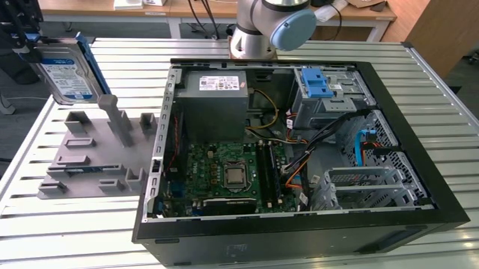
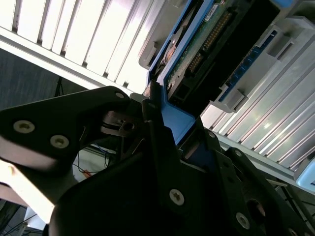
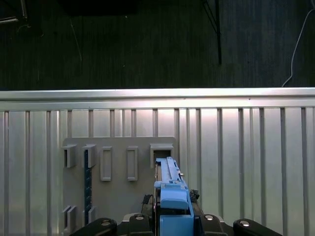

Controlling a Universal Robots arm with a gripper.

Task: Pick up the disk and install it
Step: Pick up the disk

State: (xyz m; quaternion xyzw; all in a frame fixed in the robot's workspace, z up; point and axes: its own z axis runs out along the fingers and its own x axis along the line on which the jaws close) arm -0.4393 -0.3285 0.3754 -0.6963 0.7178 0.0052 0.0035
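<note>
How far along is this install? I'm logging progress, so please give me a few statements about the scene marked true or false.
1. The gripper clamps the disk by its blue frame. True.
2. The disk already sits inside the computer case. False: it is held outside the case, over the grey fixture at the exterior view's left.
3. The computer case lies open, with its motherboard showing. True.
4. The disk lies flat on the table. False: it is held on edge, with its label facing sideways.
</note>
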